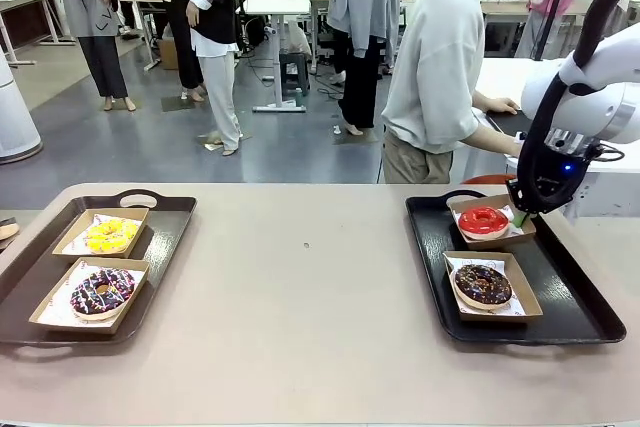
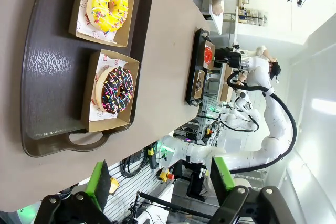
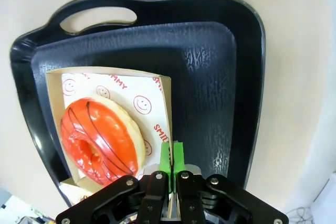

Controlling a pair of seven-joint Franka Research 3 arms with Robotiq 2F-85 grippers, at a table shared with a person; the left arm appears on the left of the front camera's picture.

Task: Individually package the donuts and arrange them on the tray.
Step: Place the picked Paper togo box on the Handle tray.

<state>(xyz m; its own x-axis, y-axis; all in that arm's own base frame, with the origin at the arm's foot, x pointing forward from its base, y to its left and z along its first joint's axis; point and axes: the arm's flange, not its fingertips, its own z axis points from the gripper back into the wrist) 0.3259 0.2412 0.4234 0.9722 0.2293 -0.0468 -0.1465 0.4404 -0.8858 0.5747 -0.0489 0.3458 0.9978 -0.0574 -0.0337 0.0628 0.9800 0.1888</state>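
On the right black tray a glossy red donut lies in a shallow cardboard box, and a chocolate donut lies in a second box nearer me. My right gripper is shut, its green pads pinching the right wall of the red donut's box. The left brown tray carries a boxed yellow donut and a boxed sprinkled chocolate donut. Back from that tray's handle end, my left gripper hangs open with nothing between its fingers.
A person stands at the far side behind the right tray, one hand resting on a neighbouring table. Bare beige tabletop lies between the two trays. The right tray's handle points away from my right gripper.
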